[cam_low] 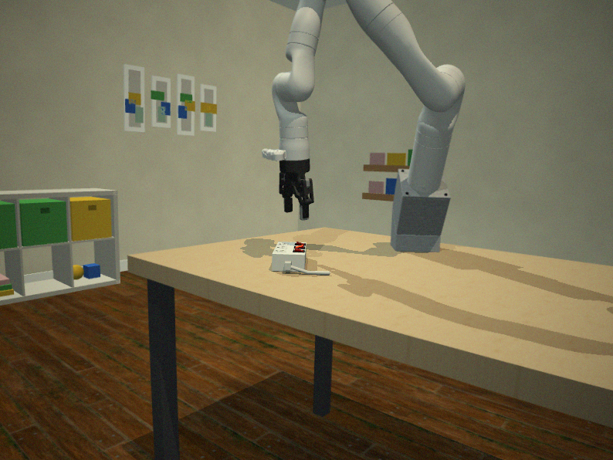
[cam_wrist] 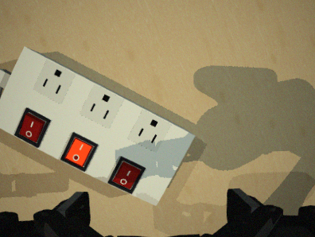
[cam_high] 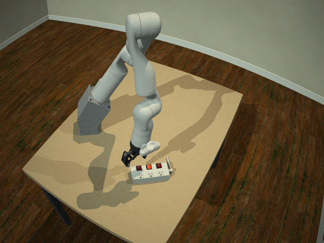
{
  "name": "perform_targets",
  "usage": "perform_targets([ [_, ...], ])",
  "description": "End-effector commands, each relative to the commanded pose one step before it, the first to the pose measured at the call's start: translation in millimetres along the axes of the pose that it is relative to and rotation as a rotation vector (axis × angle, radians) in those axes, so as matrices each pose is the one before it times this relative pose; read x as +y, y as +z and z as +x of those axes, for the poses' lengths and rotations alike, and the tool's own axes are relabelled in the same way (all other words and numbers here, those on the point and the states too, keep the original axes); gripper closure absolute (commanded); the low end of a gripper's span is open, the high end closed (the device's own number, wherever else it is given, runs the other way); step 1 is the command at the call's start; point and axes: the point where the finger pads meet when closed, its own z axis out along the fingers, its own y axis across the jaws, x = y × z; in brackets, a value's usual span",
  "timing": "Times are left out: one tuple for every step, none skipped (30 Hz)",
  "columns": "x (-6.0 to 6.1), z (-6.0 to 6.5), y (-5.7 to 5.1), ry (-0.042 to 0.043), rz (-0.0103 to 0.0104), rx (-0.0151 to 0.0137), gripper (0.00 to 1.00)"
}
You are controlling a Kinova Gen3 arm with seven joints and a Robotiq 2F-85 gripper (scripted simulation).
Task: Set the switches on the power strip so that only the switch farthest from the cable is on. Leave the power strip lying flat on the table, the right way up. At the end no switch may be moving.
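Power strip [cam_high: 150, 173] lies flat on the table [cam_high: 183, 125], right way up, near the front edge in the top view. White body, three outlets in one row, three red rocker switches in the other. Cable stub [cam_high: 168, 162] exits at the end that is on the right in the top view.

Switch state, wrist view:
- middle switch [cam_wrist: 79, 151] is bright orange-red — lit
- switch nearest the cable [cam_wrist: 32, 127] is dark red
- switch farthest from the cable [cam_wrist: 126, 173] is dark red, partly under shadow

Gripper [cam_low: 296, 208] hangs above the table, pointing down, clear of the strip — not touching it. Its fingers are spread fully apart and nothing is between them. In the top view it sits just beside the strip's far-from-cable end, on the switch-row side. In the wrist view the fingertips show at the bottom edge, and the strip runs diagonally above them with the far switch closest to them.

Arm base [cam_high: 90, 115] is mounted on the table, well apart from the strip. Arm shadows fall across the table top; one touches the strip's far-from-cable end.
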Motion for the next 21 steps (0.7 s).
perform_targets([
  [0.41, -1.0, -0.79, 0.00125, -0.00104, 0.00039, 0.0],
  [0.0, 0.0, 0.0, 0.0, 0.0, 0.0, 0.0],
  [-5.37, -1.61, -0.15, 0.01254, 0.01113, 0.01002, 0.0],
  [0.0, 0.0, 0.0, 0.0, 0.0, 0.0, 0.0],
  [0.0, 0.0, 0.0, 0.0, 0.0, 0.0, 0.0],
  [0.0, 0.0, 0.0, 0.0, 0.0, 0.0, 0.0],
  [0.0, 0.0, 0.0, 0.0, 0.0, 0.0, 0.0],
  [0.0, 0.0, 0.0, 0.0, 0.0, 0.0, 0.0],
  [0.0, 0.0, 0.0, 0.0, 0.0, 0.0, 0.0],
  [0.0, 0.0, 0.0, 0.0, 0.0, 0.0, 0.0],
  [0.0, 0.0, 0.0, 0.0, 0.0, 0.0, 0.0],
  [-5.14, -1.64, -0.21, 0.01224, 0.01082, 0.00943, 0.0],
  [0.0, 0.0, 0.0, 0.0, 0.0, 0.0, 0.0],
  [0.0, 0.0, 0.0, 0.0, 0.0, 0.0, 0.0],
  [0.0, 0.0, 0.0, 0.0, 0.0, 0.0, 0.0],
  [0.0, 0.0, 0.0, 0.0, 0.0, 0.0, 0.0],
  [0.0, 0.0, 0.0, 0.0, 0.0, 0.0, 0.0],
  [-4.9, -1.65, -0.25, 0.01191, 0.01048, 0.00886, 0.0],
  [0.0, 0.0, 0.0, 0.0, 0.0, 0.0, 0.0],
  [0.0, 0.0, 0.0, 0.0, 0.0, 0.0, 0.0],
  [0.0, 0.0, 0.0, 0.0, 0.0, 0.0, 0.0],
])
